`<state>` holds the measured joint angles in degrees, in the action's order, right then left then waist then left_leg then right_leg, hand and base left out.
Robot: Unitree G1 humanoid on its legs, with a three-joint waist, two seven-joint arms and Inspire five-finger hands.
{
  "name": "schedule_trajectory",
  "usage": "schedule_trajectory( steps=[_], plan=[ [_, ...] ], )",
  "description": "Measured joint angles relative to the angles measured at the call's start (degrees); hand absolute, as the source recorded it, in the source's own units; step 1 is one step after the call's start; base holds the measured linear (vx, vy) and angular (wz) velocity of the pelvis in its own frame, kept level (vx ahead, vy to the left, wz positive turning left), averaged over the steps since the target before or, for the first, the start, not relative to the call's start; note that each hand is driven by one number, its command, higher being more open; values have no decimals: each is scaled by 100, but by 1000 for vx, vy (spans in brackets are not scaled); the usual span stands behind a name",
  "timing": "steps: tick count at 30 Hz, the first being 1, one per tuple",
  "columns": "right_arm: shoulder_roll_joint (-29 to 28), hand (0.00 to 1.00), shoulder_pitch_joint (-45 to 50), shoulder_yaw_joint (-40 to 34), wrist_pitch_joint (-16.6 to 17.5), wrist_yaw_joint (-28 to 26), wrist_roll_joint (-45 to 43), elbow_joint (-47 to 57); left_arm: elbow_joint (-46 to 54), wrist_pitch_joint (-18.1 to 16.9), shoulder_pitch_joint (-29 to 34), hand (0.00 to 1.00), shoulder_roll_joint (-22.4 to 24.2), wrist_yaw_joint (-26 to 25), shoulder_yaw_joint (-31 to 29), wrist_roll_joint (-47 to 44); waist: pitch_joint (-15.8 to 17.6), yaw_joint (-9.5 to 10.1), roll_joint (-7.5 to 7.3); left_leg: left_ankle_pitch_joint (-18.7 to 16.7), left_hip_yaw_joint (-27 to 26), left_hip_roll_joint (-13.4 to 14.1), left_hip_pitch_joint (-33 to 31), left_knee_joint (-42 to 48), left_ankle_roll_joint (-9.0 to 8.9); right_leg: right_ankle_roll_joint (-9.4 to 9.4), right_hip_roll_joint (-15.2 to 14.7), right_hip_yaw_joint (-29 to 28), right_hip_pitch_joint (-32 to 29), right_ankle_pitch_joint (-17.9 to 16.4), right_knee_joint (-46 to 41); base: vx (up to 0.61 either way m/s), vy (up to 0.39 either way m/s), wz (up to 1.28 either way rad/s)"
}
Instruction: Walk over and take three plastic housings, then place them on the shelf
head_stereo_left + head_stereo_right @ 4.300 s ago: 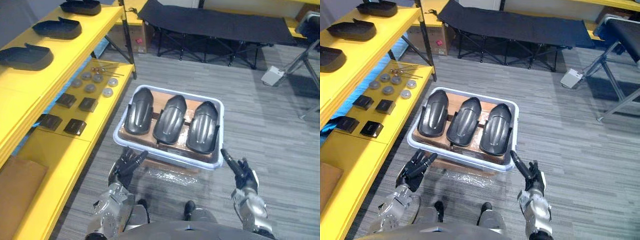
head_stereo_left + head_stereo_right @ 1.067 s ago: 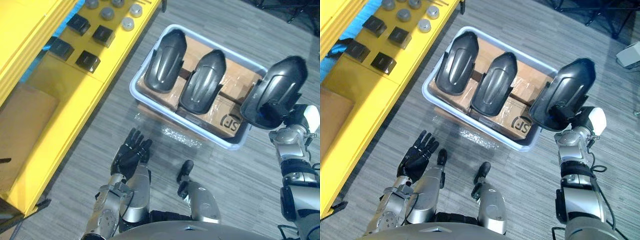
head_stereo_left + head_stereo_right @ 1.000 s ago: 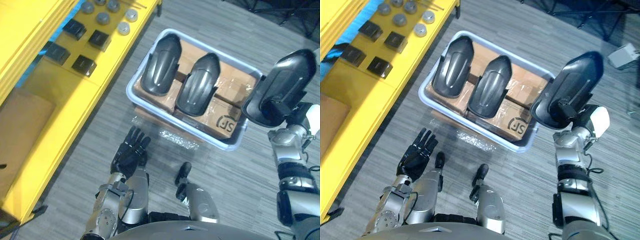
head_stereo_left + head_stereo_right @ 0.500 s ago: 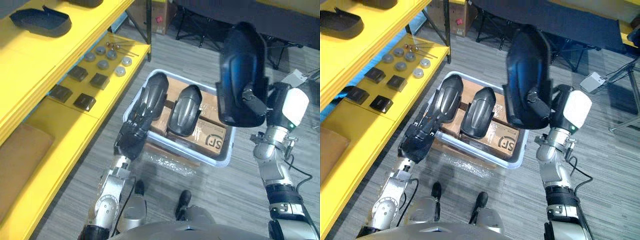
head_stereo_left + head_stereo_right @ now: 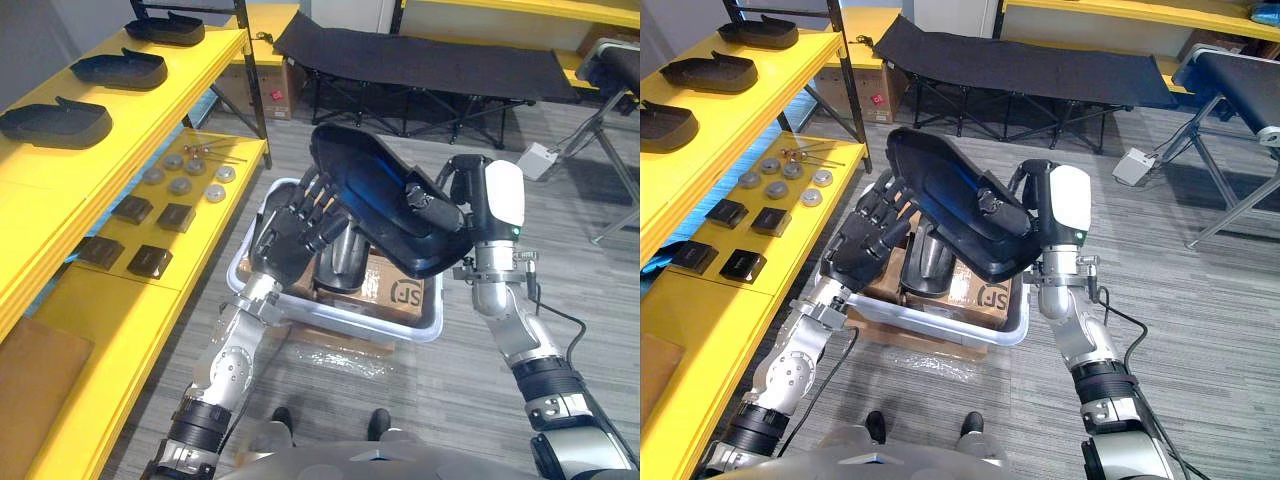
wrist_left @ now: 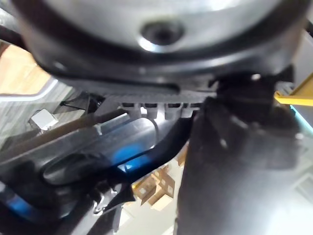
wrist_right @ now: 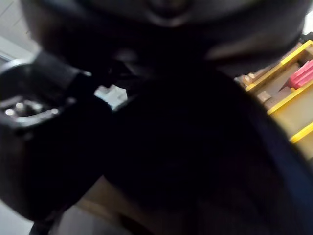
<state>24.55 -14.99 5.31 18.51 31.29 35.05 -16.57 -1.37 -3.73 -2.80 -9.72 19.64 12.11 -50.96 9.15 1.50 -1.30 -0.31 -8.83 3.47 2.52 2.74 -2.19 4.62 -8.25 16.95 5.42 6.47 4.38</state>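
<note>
Grips one black plastic housing [image 5: 375, 205] in the right hand [image 5: 430, 213], fingers curled over its edge, and holds it tilted at mid-frame, hollow side up, clear above the pale tub [image 5: 330, 320]. Brings the left hand [image 5: 290, 235] in at centre left, fingers straight and fanned along the lower-left edge of the raised piece (cannot tell for sure whether touching). Leaves a second housing [image 5: 343, 265] standing in the tub on the cardboard boxes [image 5: 400, 292]. Cannot count anything further in there, since the raised one covers that part of the tub. Shows three dark moulded shells [image 5: 55, 118] lying on the top tier of the yellow shelf [image 5: 150, 100] at upper left, though cannot say whether these belong to the count. Judging by all that: walk-over done, first pick done, nothing from this tub shelved yet. Left to do, most likely: carry the held piece across to the shelf at the left of the frame, set it down, then go back for the others.
</note>
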Motion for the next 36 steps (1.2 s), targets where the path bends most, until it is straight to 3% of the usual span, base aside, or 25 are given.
schedule_trajectory(
  steps=[6,15,22,26,31,36],
  plan=[
    [-166,0,-2,468,41,-203,-54,-55,-43,-18,2,100,-50,-15,274,857,-96,12,27,33,43,-11,2,-3,4,-18,0,11,13,21,5,-39,4,2],
    [-278,0,-1,557,-76,-205,-118,-124,-42,-111,47,100,-143,-39,279,793,-121,10,43,181,121,-29,55,-218,1,-36,8,76,3,43,10,-40,0,4],
    [-497,0,22,574,-174,-183,-173,-185,76,-375,55,100,-116,448,280,326,-188,6,54,244,132,-36,99,-325,2,-36,8,90,6,43,9,0,0,0],
    [-538,0,56,573,-433,-195,-175,-312,491,-602,59,100,-66,683,256,142,-193,10,59,261,153,-64,104,-350,12,-35,-7,123,14,43,8,-6,6,3],
    [-565,0,67,563,-1073,-259,-218,-614,1162,-1098,60,100,107,722,88,136,-235,7,123,307,163,-107,182,-445,34,-23,-46,150,55,45,7,-7,9,3],
    [-670,0,95,451,-1418,-244,-424,-805,1511,-1406,106,100,207,-176,-191,893,-312,-9,163,350,164,-118,234,-540,31,-28,-51,158,60,30,9,0,0,0]
  ],
)
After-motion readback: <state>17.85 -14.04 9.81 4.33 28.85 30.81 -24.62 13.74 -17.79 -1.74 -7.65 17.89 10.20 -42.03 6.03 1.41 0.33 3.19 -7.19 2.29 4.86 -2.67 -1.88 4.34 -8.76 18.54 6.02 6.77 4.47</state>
